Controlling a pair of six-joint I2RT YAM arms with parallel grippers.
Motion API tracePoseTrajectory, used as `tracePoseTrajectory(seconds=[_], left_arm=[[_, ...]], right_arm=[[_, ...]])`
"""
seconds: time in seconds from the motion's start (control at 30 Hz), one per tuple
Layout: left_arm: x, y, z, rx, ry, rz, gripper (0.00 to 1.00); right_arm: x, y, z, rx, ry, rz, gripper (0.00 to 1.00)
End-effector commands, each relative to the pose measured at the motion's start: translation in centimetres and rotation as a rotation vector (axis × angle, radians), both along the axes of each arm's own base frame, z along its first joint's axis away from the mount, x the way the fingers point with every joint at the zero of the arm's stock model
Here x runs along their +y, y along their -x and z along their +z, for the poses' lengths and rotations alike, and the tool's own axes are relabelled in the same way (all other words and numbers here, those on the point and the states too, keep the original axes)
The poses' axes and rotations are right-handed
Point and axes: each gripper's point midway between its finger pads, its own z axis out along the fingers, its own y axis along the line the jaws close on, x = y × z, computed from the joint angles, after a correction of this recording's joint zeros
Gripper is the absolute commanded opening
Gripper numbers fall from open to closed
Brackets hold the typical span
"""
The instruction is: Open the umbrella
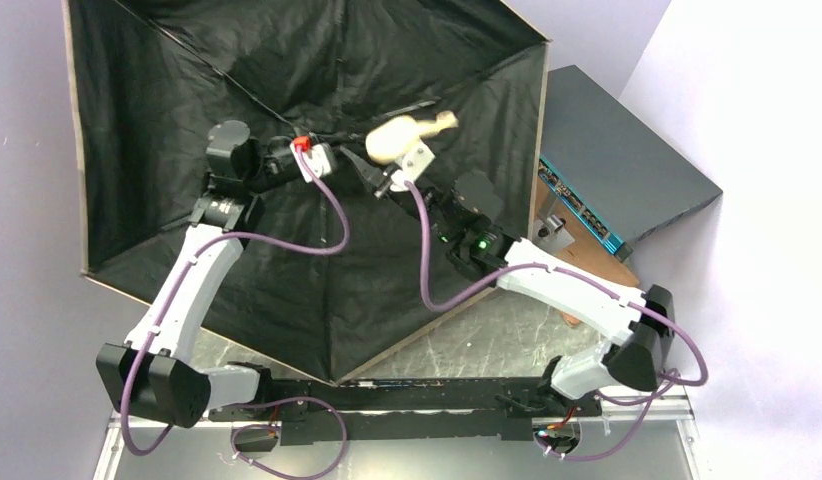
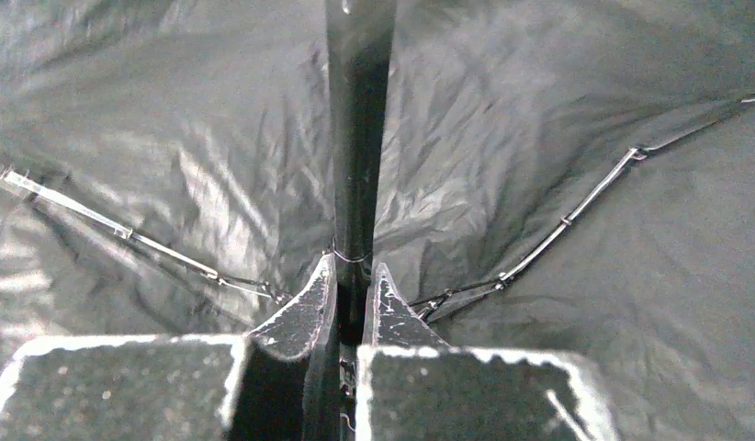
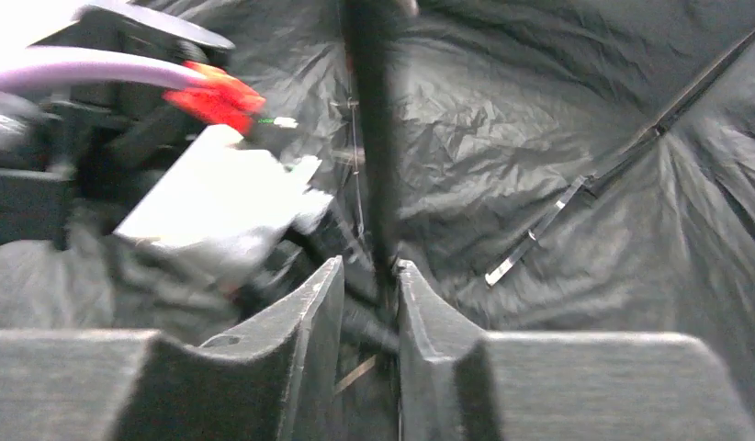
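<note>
Left gripper (image 2: 353, 280) was closed on the dark shaft (image 2: 358, 138) of the umbrella (image 1: 187, 100), its fingers pinching the rod from both sides just where the thin ribs (image 2: 576, 209) ran in to meet it. That hold looked chosen for the sliding collar the ribs hang from, since pushing there is what spreads the fabric.

The right gripper (image 3: 369, 285) straddled the same shaft closer to the cream handle (image 1: 402, 137), opening to let go of the rod while the other arm held it. Its wrist view was blurred. The shaft lay against one finger with what might have been a sliver of gap at the other, which fits a grip that was coming open. The left arm's white camera mount (image 3: 218, 211) sat just beside it, showing how near the two grips were.

From above, the canopy was spread wide and taut, with the black lining facing up and a pale edge showing along the rim. It covered the far and left parts of the table (image 1: 487, 340), with the handle pointing up out of the middle. Judged by that, the opening seemed done or very nearly so. The remaining doubt was whether the collar had latched.
</note>
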Motion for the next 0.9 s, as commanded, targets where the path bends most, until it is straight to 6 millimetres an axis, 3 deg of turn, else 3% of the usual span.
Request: tracePoseTrajectory(seconds=[0.0,0.1,0.3,0.37,0.5,0.6,0.67,0.77,0.87], left_arm=[[10.7,-6.3,4.1,-0.125,0.019,0.504,0.00],[10.7,-5.0,6.6,-0.188,0.043,0.498,0.00],[11.3,-2.9,10.5,-0.315,0.063,0.510,0.00],[11.7,-2.4,11.5,-0.380,0.043,0.528,0.00],[12.3,-1.0,13.2,-0.604,-0.093,0.556,0.00],[12.6,-0.1,13.9,-0.702,-0.177,0.563,0.00],[12.6,0.6,13.9,-0.763,-0.234,0.565,0.00],[13.0,1.1,13.5,-0.850,-0.318,0.596,0.00],[13.4,1.5,12.6,-0.882,-0.419,0.612,0.00]], right_arm=[[-4.5,8.0,8.0,-0.133,-0.212,0.158,0.47],[-4.2,7.3,5.0,-0.143,-0.141,0.114,0.66],[-4.7,6.4,-1.5,-0.081,0.011,0.062,0.77],[-5.4,5.0,-3.7,0.013,0.043,0.017,0.78],[-8.4,0.5,-6.3,0.228,0.036,-0.067,0.79],[-10.8,-3.1,-7.7,0.379,0.012,-0.118,0.79],[-11.9,-4.5,-7.6,0.443,-0.005,-0.125,0.79],[-12.1,-4.4,-6.8,0.481,0.014,-0.077,0.79],[-11.7,-3.4,-7.4,0.533,0.071,-0.026,0.80]])
